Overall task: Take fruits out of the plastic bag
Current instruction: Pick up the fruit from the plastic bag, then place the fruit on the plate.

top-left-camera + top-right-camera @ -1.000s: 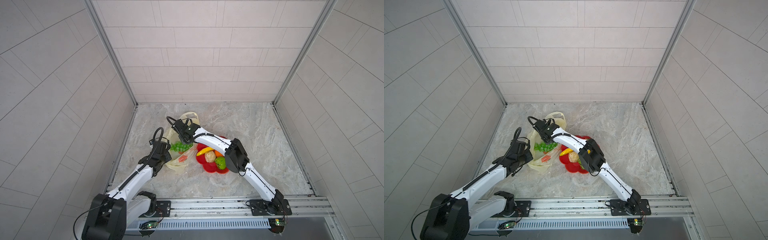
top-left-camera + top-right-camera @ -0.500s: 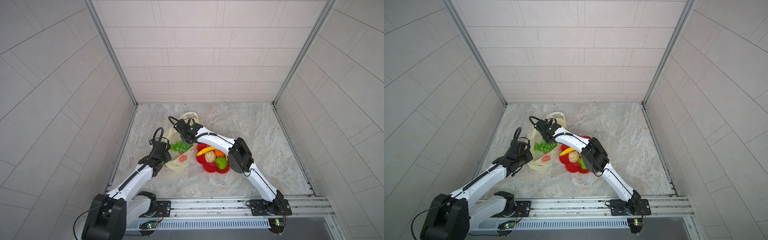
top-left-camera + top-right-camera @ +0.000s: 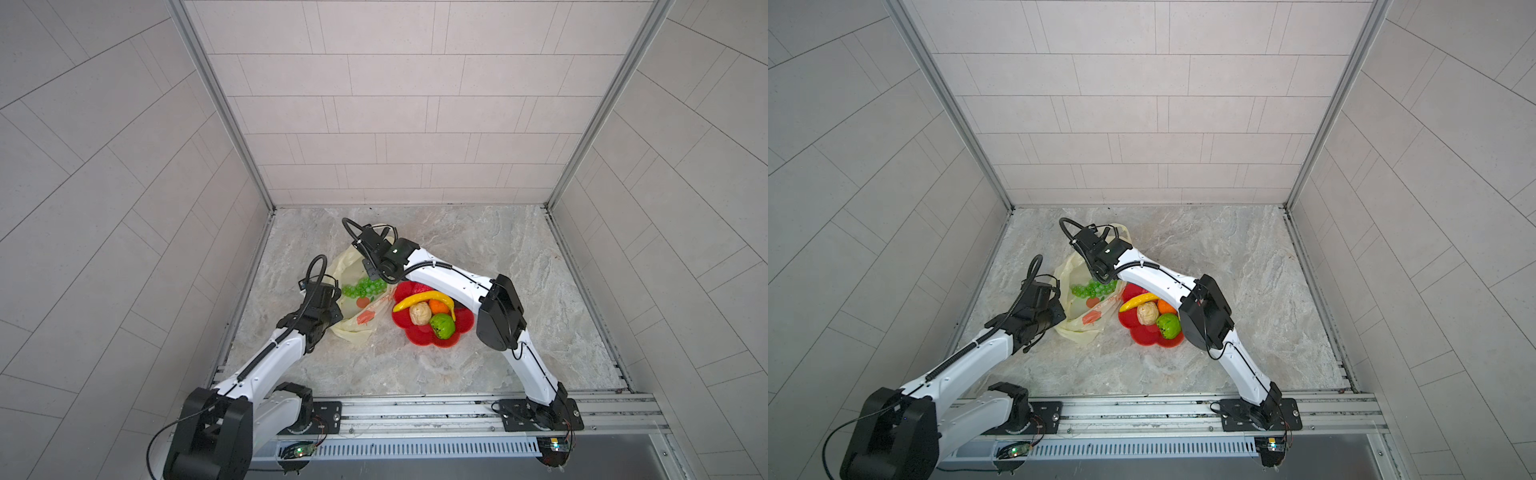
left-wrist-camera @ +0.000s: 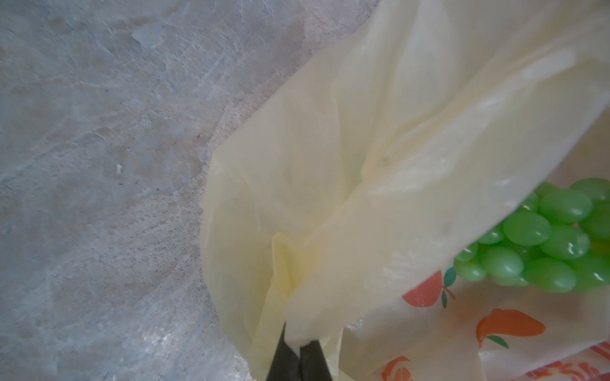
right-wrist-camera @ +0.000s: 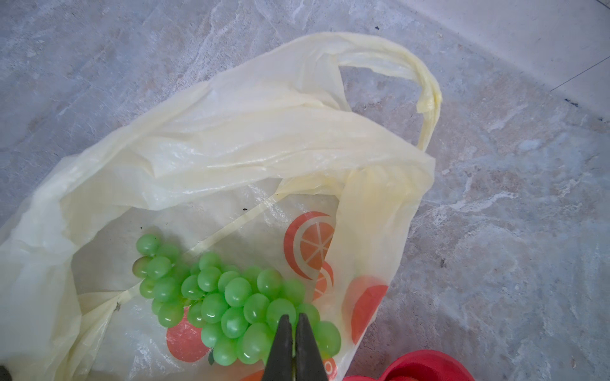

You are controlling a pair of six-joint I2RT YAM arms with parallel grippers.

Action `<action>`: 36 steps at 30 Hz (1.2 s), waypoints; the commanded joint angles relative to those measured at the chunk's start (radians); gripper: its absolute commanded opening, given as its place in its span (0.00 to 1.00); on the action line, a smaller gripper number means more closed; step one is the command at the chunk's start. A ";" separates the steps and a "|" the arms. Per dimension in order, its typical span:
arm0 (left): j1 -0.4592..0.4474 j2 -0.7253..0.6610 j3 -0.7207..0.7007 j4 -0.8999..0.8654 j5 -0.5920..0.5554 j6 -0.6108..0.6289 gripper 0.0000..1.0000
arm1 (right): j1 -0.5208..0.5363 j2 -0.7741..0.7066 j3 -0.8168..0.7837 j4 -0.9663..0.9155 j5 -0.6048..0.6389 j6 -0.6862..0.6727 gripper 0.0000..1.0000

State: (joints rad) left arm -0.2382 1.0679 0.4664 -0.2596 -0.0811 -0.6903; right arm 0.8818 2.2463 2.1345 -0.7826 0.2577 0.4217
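The plastic bag is laid on the marbled bench just beside the red dish, on the dish's side toward the left arm. The bag is seen to be thin, crinkled and pale yellow, translucent enough for the bench to show through. Orange-slice prints and red lettering are carried on the face nearest the dish. Its mouth is spread open. One loop handle is stretched out flat at the end of the bag toward the far wall.

A green grape bunch is left inside the open mouth (glossy, oval, tightly clustered), on the part of the bag closest to the dish.

Several fruits are held in the dish. A yellow banana is laid across the dish, with an orange tucked against it. A beige piece and a green apple are set side by side.

The left fingers are pressed together on a gathered fold of the bag's edge, at the side away from the dish. The right fingers are closed to a sliver over the end of the grape bunch nearest the dish. Whether a grape or stem is pinched there cannot be told.
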 commanded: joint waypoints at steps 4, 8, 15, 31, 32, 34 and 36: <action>-0.002 0.000 0.023 -0.025 -0.024 0.005 0.00 | 0.029 -0.180 -0.062 -0.007 0.015 -0.014 0.00; -0.002 0.007 0.023 -0.020 -0.028 0.005 0.00 | 0.045 -0.270 -0.132 0.005 0.019 -0.026 0.00; -0.001 0.008 0.027 -0.023 -0.034 0.010 0.00 | 0.062 -0.438 -0.263 0.018 0.041 -0.043 0.00; -0.001 0.005 0.026 -0.023 -0.045 0.013 0.00 | 0.063 -0.774 -0.452 0.021 0.043 -0.107 0.00; -0.001 0.004 0.026 -0.023 -0.045 0.013 0.00 | 0.062 -0.795 -0.475 0.033 0.044 -0.111 0.00; 0.000 0.004 0.026 -0.024 -0.047 0.014 0.00 | 0.063 -0.837 -0.522 0.054 0.042 -0.108 0.00; -0.002 0.004 0.026 -0.024 -0.052 0.014 0.00 | 0.063 -0.873 -0.549 0.046 0.037 -0.091 0.00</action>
State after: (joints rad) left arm -0.2382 1.0771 0.4675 -0.2596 -0.1074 -0.6868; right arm 0.9417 1.4193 1.6115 -0.7589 0.2802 0.3294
